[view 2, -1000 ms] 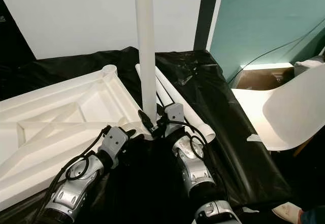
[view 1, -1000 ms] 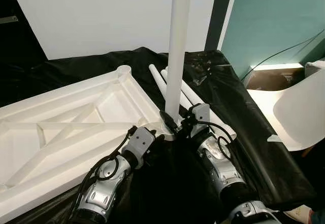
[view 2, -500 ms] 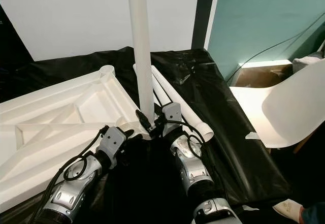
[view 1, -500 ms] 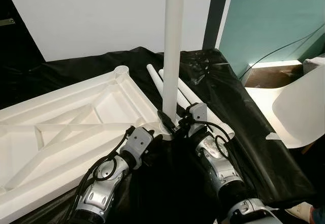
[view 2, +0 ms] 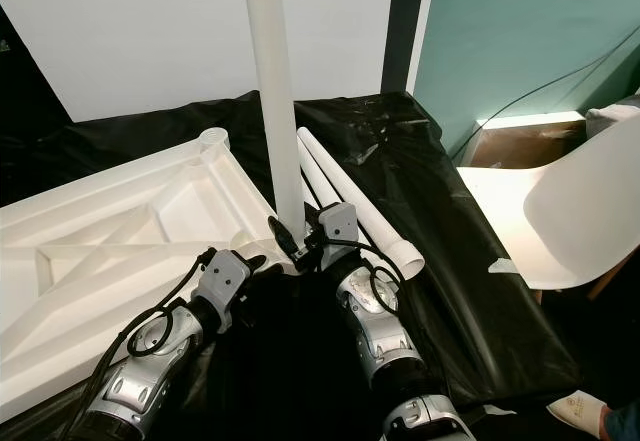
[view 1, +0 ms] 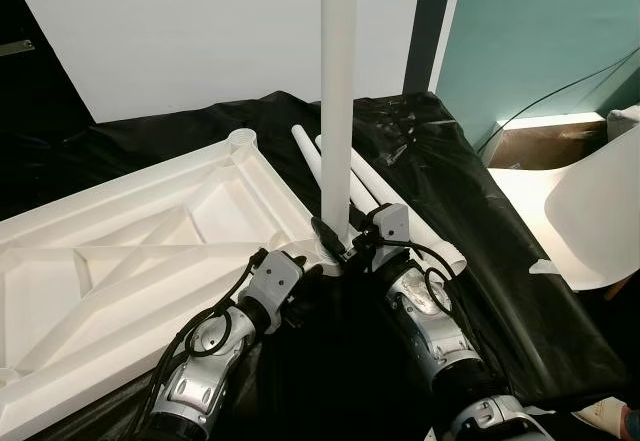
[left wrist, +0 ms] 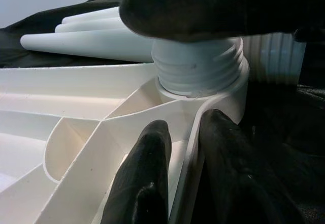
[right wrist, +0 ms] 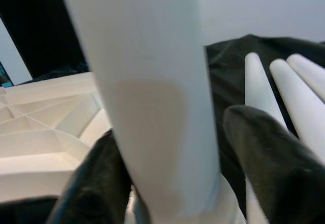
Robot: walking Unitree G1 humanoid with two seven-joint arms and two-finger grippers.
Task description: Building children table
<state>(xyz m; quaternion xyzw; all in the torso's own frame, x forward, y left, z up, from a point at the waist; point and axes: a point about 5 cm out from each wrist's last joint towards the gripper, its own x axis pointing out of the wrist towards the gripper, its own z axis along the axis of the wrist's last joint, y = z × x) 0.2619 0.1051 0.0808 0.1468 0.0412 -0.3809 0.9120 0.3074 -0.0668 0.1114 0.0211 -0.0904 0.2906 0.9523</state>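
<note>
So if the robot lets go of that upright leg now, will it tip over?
Probably not at once: the leg stands upright with its threaded end in the tabletop's corner socket. Threads still showing suggest it's not fully seated, so it may wobble. It looks stiff and fairly light.

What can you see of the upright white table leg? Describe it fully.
The upright white plastic table leg is a smooth, matte round tube, standing nearly vertical, its top out of frame. Its ribbed, threaded foot sits in the corner socket of the overturned white ribbed tabletop. The right gripper has its jaws around the leg near the base; the left gripper straddles the tabletop's rim.
</note>
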